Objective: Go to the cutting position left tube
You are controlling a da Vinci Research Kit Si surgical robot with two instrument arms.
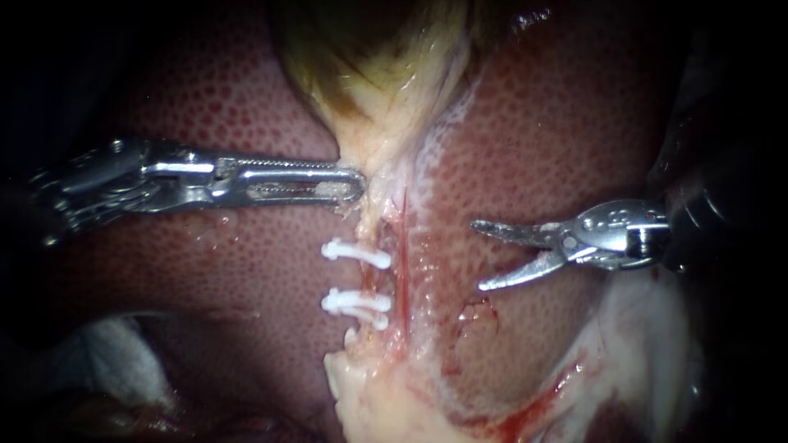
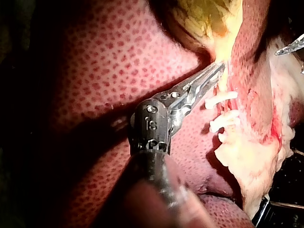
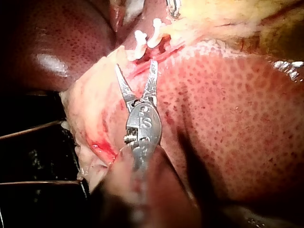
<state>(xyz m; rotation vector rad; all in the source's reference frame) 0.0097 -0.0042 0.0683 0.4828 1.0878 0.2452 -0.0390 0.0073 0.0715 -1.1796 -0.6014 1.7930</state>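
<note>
**Approach to the left tube: cutting position not yet reached**

Right instrument [image 1: 478, 255]: pincer released, its curved jaws spread, poised over the liver [image 1: 525, 131]. The left tube [image 1: 371, 279] lies ahead of its tips, well apart, and carries white clips [image 1: 355, 253]. A red tube [image 1: 405, 246] runs between the pincer and it.

Left instrument [image 1: 355, 185]: pincer clenched on the pale neck of the gallbladder [image 1: 386, 74], just beyond the clips.

Assessment: the approach is in hand. The next move calls for carrying the open pincer forward past the red tube until the bare stretch between the clips sits between its jaws, touching neither clip.
</note>
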